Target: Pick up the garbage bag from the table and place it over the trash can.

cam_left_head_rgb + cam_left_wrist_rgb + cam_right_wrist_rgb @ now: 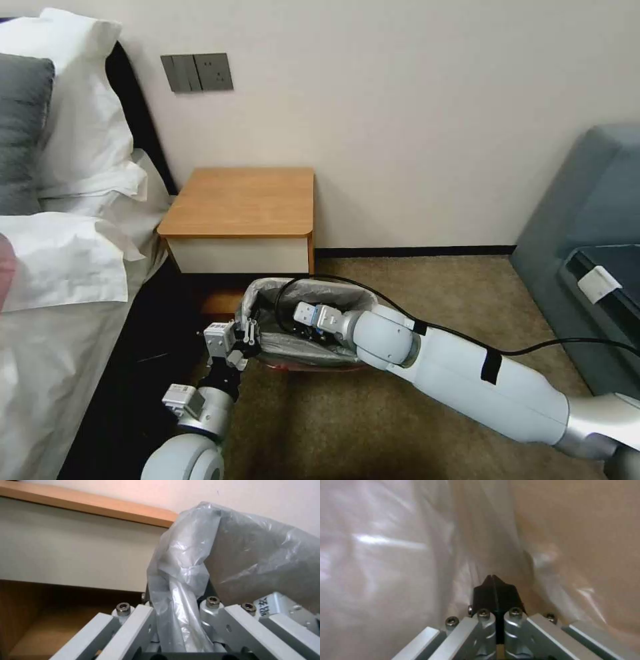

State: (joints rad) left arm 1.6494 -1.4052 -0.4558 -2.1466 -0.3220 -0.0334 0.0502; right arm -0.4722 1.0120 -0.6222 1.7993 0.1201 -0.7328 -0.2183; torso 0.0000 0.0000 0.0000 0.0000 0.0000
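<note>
The garbage bag [303, 347] lines the trash can [293, 365] on the floor before the surface [240, 203]. The left hand [248, 337] pinches its rim; the right hand [493, 585], fingers together, reaches inside.

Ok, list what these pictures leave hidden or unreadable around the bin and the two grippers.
- Head view: the trash can is wrapped by the garbage bag; its walls barely show.
- Head view: the right gripper reaches inside the bag; its tips are too small to read there.
- Left wrist view: bag film covers the left gripper, hiding the pads.
- Right wrist view: the film blurs everything beyond the shut tips.
- Left wrist view: the table is cut off at the edge.
</note>
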